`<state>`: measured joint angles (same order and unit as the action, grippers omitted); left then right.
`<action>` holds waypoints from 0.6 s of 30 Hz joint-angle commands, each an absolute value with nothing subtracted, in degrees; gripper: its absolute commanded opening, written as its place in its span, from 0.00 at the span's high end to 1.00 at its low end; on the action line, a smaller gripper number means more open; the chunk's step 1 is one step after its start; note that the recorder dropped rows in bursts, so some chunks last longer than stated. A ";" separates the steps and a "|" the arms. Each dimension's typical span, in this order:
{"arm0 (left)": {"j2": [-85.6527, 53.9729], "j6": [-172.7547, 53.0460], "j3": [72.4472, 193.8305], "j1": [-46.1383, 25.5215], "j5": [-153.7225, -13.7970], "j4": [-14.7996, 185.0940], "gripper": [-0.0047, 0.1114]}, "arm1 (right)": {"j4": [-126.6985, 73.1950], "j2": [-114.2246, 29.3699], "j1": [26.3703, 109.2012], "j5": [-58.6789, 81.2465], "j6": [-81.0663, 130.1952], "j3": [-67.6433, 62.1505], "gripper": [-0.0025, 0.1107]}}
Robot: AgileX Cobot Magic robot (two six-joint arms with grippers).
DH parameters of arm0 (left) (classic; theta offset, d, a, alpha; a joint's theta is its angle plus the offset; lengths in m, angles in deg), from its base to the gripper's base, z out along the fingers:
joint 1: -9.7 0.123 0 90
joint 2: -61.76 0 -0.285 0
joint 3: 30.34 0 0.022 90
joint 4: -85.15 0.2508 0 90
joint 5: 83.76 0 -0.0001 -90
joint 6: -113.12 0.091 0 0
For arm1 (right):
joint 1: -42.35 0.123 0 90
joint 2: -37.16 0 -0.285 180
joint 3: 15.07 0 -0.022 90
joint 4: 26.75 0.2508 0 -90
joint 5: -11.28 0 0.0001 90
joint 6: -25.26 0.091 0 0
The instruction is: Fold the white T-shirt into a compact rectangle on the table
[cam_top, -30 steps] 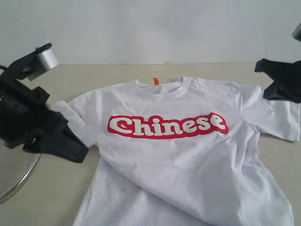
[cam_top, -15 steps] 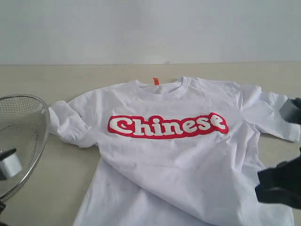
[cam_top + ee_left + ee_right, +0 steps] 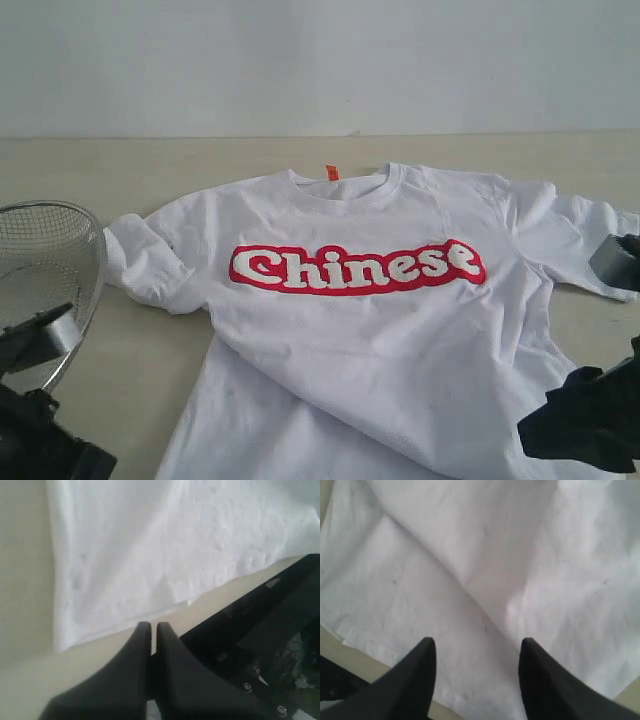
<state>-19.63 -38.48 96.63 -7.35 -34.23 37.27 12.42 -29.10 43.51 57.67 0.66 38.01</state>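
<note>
Silver wire-mesh metal basket [image 3: 45, 250], round, stands at the left edge of the exterior view on the wide pale beige table [image 3: 150, 160]. Below it, in the lower left corner, is the black left gripper [image 3: 150, 627]. Its jaws are pressed together with nothing between them, and the tips are just beside a hem edge of the white short-sleeved T-shirt [image 3: 380, 340]. This shirt lies spread, front up, across the centre and right of the frame. It has white "Chinese" lettering on a red band [image 3: 357, 267] over the chest and a small orange neck tag [image 3: 332, 172] at the collar. At the lower right edge is the black right gripper [image 3: 477, 647]; its jaws stand apart over wrinkled white cloth, holding nothing.
</note>
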 commanded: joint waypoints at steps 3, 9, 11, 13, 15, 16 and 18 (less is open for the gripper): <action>-32.70 -16.58 99.77 -7.66 -36.13 16.02 0.92 | 17.19 -28.47 43.55 57.41 -4.58 37.94 0.57; -46.02 -14.01 105.89 -7.66 -39.35 15.98 0.92 | 17.44 -28.47 43.55 58.17 -5.29 37.94 0.57; -49.01 -15.66 107.88 -7.66 -39.61 17.15 0.92 | 17.44 -28.47 43.55 58.17 -5.29 37.94 0.57; -51.24 -15.66 109.88 -7.66 -39.40 17.77 0.92 | 17.85 -28.47 43.55 58.29 -5.17 37.94 0.57; -52.81 -16.59 111.34 -7.66 -39.40 17.84 0.92 | 18.08 -28.47 43.55 58.29 -5.17 37.94 0.57; -53.19 -17.14 111.74 -7.66 -39.40 18.36 0.92 | 18.08 -28.47 43.55 58.18 -5.17 37.94 0.57; -53.43 -19.12 112.14 -7.66 -39.67 20.90 0.92 | 18.08 -28.47 43.55 58.18 -5.17 37.94 0.57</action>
